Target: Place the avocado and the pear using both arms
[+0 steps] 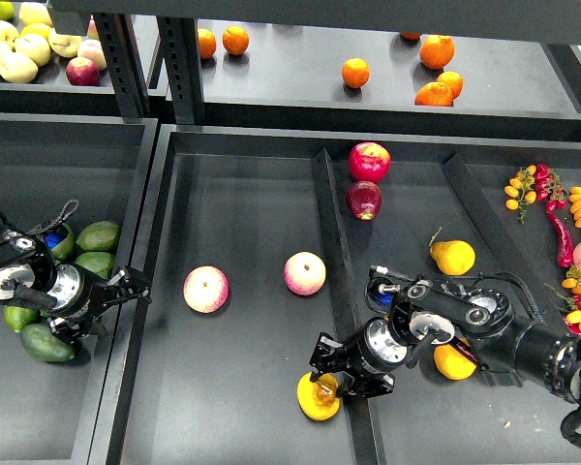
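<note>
The right hand (331, 380) reaches in from the lower right and is closed around the pear (319, 396), a golden yellow-orange fruit with a brownish hollow facing up, held low just left of the dark divider (335, 242) between the middle tray (242, 184) and the tray to its right. The left hand (126, 288) comes in from the left and points across the wall between the left tray (39, 426) and the middle one; its fingers are dark and spread wide open, and nothing can be seen between them. The avocado (46, 344), dark green and elongated, lies on the floor of the left tray just below that arm, near the lighter green avocados (98, 235) grouped beside it. In the middle tray two pink-and-yellow apples (205, 289) rest well apart from each other. Right of the divider lie two red apples (368, 162), one behind the other, and another yellow pear (453, 257) above the right arm, while a further yellow fruit (452, 362) shows partly under that arm. Oranges (355, 73) sit on the shelf behind.
</note>
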Motion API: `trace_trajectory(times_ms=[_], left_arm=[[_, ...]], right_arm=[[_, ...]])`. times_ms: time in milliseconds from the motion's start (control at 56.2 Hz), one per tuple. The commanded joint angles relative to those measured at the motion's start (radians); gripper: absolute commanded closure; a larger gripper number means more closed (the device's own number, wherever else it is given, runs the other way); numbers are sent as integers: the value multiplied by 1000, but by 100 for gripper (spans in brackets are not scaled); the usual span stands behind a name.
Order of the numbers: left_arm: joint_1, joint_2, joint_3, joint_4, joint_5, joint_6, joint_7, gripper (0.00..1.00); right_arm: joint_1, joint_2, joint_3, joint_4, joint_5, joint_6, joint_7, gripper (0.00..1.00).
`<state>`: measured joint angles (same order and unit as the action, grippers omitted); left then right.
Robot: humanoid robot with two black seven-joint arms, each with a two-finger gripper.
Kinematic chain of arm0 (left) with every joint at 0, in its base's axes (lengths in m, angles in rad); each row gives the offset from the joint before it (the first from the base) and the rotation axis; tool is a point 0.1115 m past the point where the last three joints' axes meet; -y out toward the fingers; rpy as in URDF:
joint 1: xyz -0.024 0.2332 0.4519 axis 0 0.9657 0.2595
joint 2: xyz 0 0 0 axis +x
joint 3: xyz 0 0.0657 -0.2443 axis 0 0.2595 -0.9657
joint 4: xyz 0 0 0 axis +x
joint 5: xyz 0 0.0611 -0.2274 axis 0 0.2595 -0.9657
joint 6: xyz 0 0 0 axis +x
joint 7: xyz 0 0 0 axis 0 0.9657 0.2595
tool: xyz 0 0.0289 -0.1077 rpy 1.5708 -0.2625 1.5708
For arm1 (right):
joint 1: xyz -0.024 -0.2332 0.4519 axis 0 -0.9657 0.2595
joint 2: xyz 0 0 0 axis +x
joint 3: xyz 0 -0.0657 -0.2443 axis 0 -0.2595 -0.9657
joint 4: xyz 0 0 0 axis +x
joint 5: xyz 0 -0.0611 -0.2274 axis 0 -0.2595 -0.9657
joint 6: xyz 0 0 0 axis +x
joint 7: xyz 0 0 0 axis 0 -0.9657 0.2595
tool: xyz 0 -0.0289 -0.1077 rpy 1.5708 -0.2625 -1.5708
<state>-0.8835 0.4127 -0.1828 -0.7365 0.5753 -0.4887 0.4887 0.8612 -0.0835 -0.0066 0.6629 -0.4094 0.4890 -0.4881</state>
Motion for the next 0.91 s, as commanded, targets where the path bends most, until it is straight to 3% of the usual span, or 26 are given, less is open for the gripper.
trace_trajectory(times_ms=[0,142,890], left_arm=[[0,0,0,0,0,0,0,0],[8,-2,-3,3,0,0,0,0],[23,-3,-14,8,2,0,0,0]], right_arm=[[-2,1,7,-17,-6,0,-1,67],[-8,7,48,-39,-5,0,-1,74],[68,13,83,-48,142,0,-1,76]])
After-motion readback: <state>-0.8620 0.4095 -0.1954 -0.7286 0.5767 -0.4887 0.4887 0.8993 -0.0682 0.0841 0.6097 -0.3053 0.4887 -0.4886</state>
